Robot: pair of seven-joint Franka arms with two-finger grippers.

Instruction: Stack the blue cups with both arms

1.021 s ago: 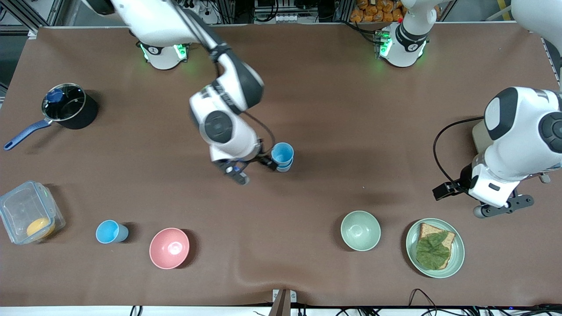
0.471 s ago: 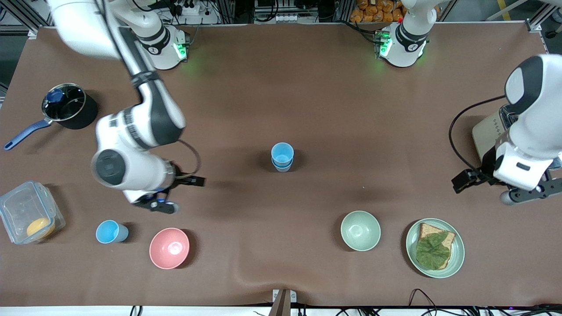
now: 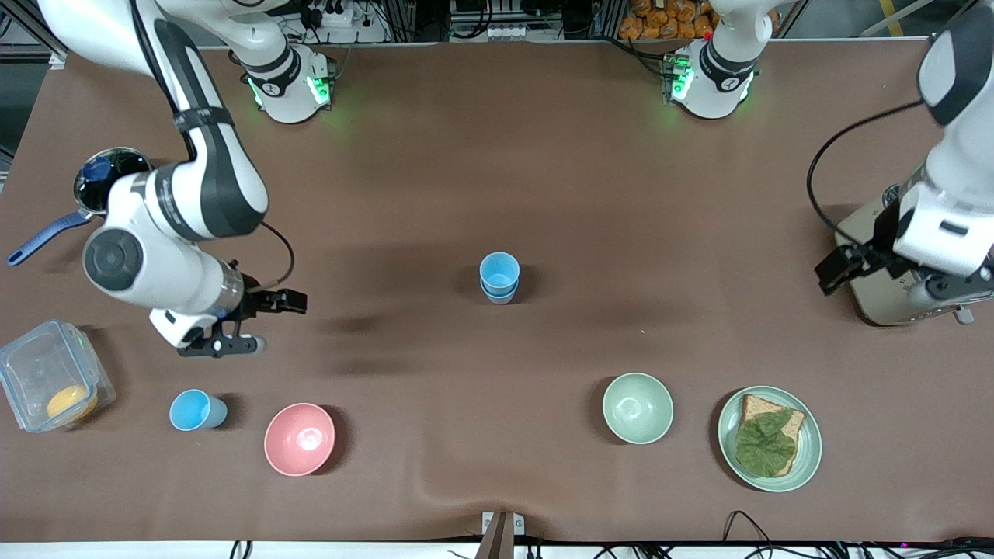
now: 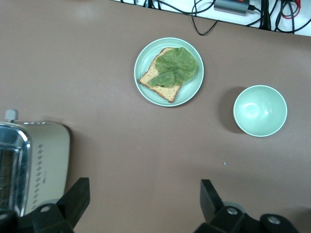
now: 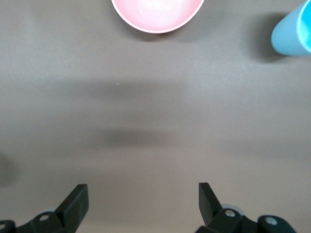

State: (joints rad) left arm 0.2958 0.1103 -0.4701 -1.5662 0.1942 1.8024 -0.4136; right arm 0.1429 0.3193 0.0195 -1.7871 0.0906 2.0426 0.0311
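Two blue cups (image 3: 498,277) stand nested at the table's middle, the bright blue one inside a paler one. A third bright blue cup (image 3: 194,410) stands alone near the front camera toward the right arm's end, beside the pink bowl (image 3: 300,439); it also shows in the right wrist view (image 5: 294,34). My right gripper (image 3: 221,344) (image 5: 141,201) is open and empty, up over bare table between the pot and the lone cup. My left gripper (image 3: 943,289) (image 4: 144,194) is open and empty, up over the toaster's edge.
A black pot (image 3: 97,171) with a blue handle sits partly under the right arm. A clear box (image 3: 46,384) holds something orange. A pale green bowl (image 3: 637,407), a plate (image 3: 808,458) with bread and a leaf, and a toaster (image 3: 866,233) lie toward the left arm's end.
My right gripper has left the nested cups and swung toward the right arm's end of the table. My left arm has moved back over the toaster. The nested cups stayed put.
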